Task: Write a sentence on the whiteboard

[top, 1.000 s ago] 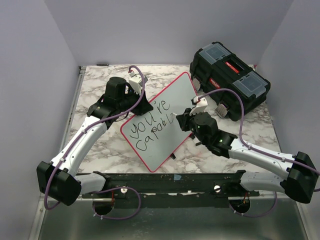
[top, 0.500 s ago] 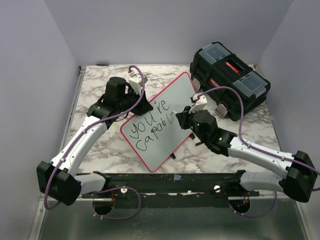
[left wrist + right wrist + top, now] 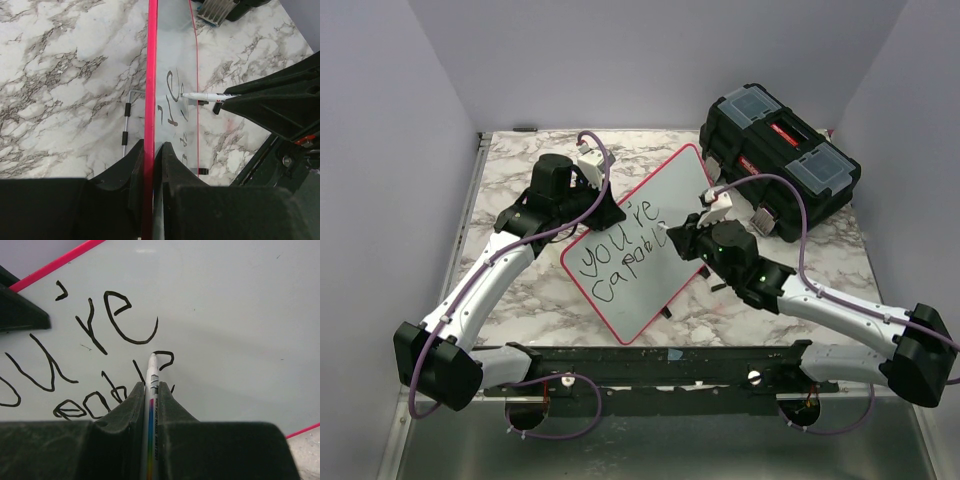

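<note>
1. Top view: the left pincer (image 3: pixel 604 212) is closed on the upper-left rim of the whiteboard (image 3: pixel 665 190). The board stretches from it, across the marbled desk (image 3: pixel 510 165), to the right pincer (image 3: pixel 673 240), which meets its right part. The sentence (image 3: pixel 618 256) lies between the two pincers: "you're" above, and a second line starting "capab". A black toolbox (image 3: pixel 780 160) sits beyond the right pincer, well apart from the left one.
2. Left wrist view: the left pincer's jaws stand narrow, with the board's red-pink rim clamped between them. The board runs straight away from this pincer. Ahead and to its right, a white marker (image 3: pixel 202 95) touches the board, held by the dark right pincer.
3. Right wrist view: the right pincer is shut tight on the marker, which juts forward from between its jaws. The tip touches the board at the end of the second line, just below the "e" of "you're".
</note>
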Controlling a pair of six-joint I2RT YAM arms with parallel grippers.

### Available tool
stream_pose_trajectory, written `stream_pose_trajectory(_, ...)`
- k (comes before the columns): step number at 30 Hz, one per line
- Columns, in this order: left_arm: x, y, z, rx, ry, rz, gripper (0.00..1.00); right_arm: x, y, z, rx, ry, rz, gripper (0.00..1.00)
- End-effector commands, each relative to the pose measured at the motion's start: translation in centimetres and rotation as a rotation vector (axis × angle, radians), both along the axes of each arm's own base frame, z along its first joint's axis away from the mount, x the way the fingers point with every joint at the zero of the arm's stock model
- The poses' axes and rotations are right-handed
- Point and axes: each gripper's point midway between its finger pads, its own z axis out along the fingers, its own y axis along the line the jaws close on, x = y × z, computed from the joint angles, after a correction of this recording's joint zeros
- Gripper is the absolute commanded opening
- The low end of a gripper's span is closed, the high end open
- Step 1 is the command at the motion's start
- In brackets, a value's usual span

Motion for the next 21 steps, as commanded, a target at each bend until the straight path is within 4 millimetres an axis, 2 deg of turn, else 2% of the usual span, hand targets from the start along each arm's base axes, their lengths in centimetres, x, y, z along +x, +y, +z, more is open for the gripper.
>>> stream_pose_trajectory(1, -1.2, 0.6, -3.7, 0.134, 0.049, -0.050, 0.00, -1.6, 0.8, -2.7, -0.031, 0.059, 0.093, 0.01)
stream_pose_trajectory(7, -1.2, 0.7, -3.7, 0.134, 0.048, -0.050, 0.00, -2.3, -0.2, -4.2, -0.048, 0.091, 0.082, 0.01)
stream_pose_trajectory(14, -1.2, 0.7, -3.7, 0.135, 0.048, -0.051, 0.00, -2.4, -2.3, -5.4, -0.082, 0.110, 0.002, 0.01)
stream_pose_trajectory(18, -1.2, 0.7, -3.7, 0.135, 0.047, -0.051, 0.00, -1.9, -3.5, -5.3, -0.102, 0.099, -0.063, 0.01)
stream_pose_trajectory(21, -1.3, 0.6, -3.5, 0.133, 0.043, -0.052, 0.00, -1.3, -4.0, -4.3, -0.105, 0.072, -0.102, 0.01)
